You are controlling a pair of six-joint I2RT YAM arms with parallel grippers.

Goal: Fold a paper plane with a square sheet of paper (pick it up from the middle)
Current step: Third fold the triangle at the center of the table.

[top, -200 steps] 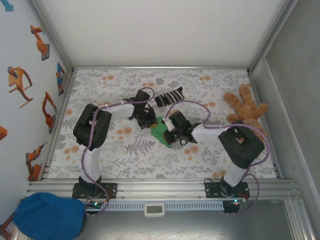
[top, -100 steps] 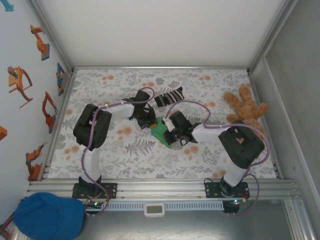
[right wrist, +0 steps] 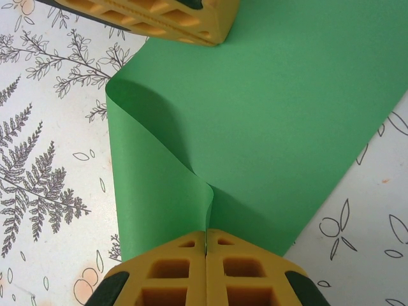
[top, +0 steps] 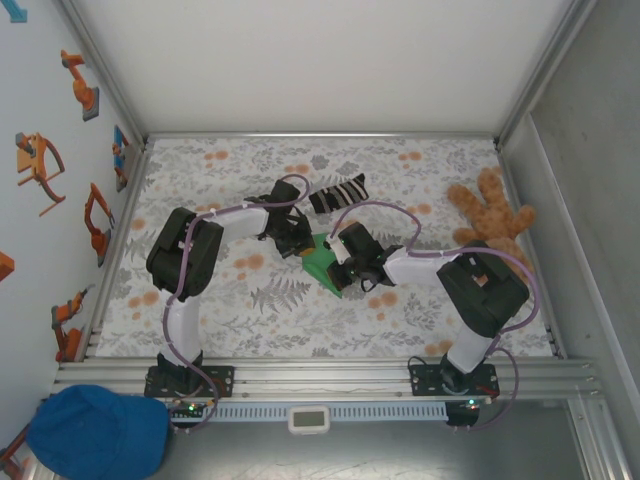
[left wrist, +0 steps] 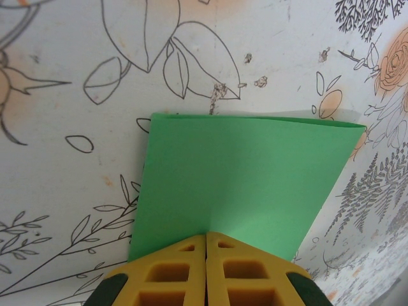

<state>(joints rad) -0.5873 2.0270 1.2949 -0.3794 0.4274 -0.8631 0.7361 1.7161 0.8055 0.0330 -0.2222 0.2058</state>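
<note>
**Top ext. view.** The square sheet of paper (top: 322,268), partly folded, lay near the centre of the table (top: 230,300), between the two arms. The left gripper (top: 303,248) met its far-left edge and the right gripper (top: 342,270) its near-right side. A striped sock (top: 338,192) lay just beyond. A teddy bear (top: 490,215) sat well apart at the right.

**L wrist view.** The yellow fingers (left wrist: 172,271) were pressed together on the sheet's near edge. The paper lay flat ahead, and its far edge looked doubled.

**R wrist view.** The fingers (right wrist: 248,268) were clamped on the paper edge, no gap visible. A raised curl ran from the pinch up and to the left. The other gripper's pads held the opposite side.

**Risks (est.).**
- Pulling the arms apart w/ both clamps tight would likely tear the thin sheet.
- Pressing the curl down off-line would set a skewed crease.
- Releasing one side early could let the paper spring or slide.

**Surface/room.** The table cover was white w/ a grey-and-orange floral print and looked smooth, so prob. low-friction. White walls and an alu. frame enclosed it. There were stickers on the left wall and a blue cap (top: 95,432) outside the front rail.
</note>
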